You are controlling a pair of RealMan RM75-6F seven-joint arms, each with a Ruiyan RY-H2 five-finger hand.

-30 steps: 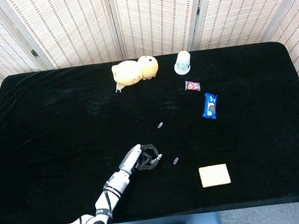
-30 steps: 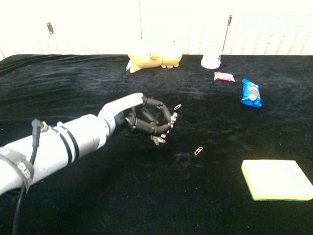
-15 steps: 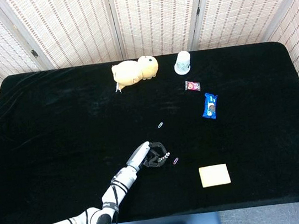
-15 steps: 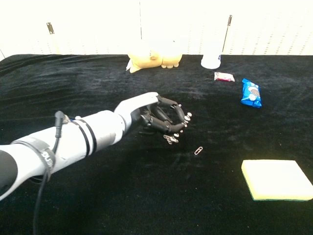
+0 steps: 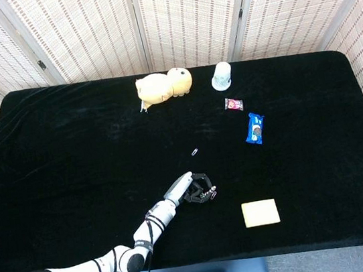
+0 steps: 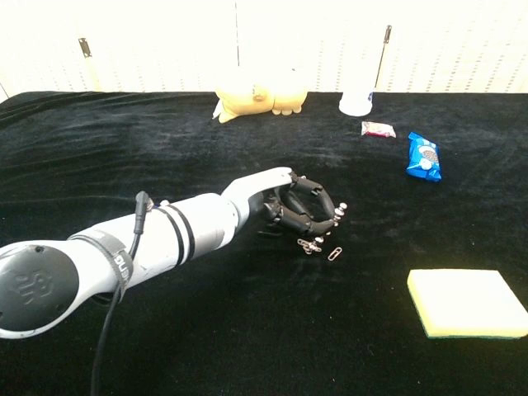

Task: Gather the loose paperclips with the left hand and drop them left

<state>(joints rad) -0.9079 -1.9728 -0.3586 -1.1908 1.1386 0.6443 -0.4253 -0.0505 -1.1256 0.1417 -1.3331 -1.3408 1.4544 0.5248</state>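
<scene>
Reaching right, left hand [image 6: 309, 212] hovers with curled fingers closed, holding magnets with paperclips clinging, just above near paperclip [image 6: 335, 253]. Advice: keep grip closed, bring held magnets to it so it clings.

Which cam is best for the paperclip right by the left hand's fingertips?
Chest view. The paperclip lies plainly on the black cloth just right of the left hand, its shape clear and apart from the fingertips. In the head view it is a tiny speck, mostly lost against the fingers of the hand.
</scene>
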